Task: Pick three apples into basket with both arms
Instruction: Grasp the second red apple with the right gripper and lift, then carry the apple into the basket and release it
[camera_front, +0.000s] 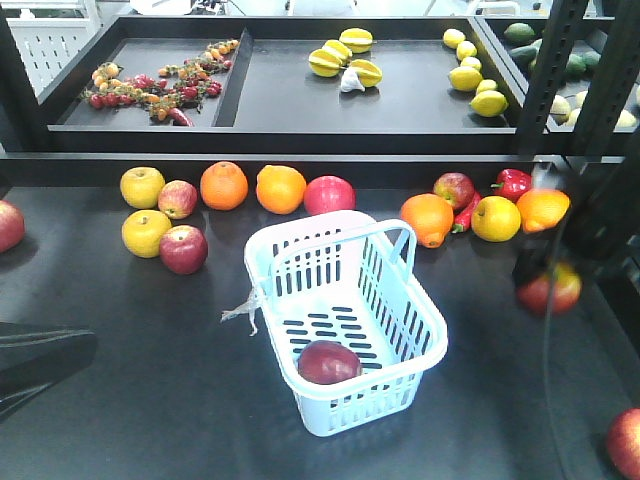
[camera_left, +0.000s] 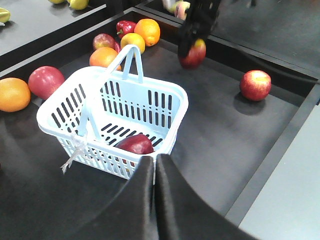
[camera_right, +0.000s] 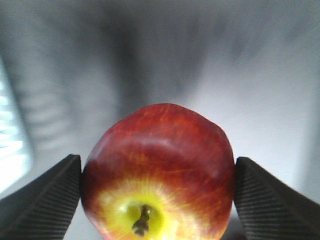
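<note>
Dark desk (camera_front: 150, 400) runs across front, fruit strewn along its back edge. Right arm (camera_front: 595, 238), blurred, hangs over desk right of basket (camera_front: 365, 408). Right claw (camera_right: 157, 185) points down, clamped on red apple (camera_right: 157, 160), ribbed pads (camera_right: 45, 200) on both flanks, apple off surface. Left claw (camera_left: 155, 172) sits well above desk before basket's near wall, fingers (camera_left: 140, 200) pressed together, nothing between. Second apple (camera_front: 328, 362) lies on basket floor. Loose apple (camera_front: 183, 249) on desk left of basket. Clear tag (camera_front: 240, 312) tied at basket corner, print unreadable.
</note>
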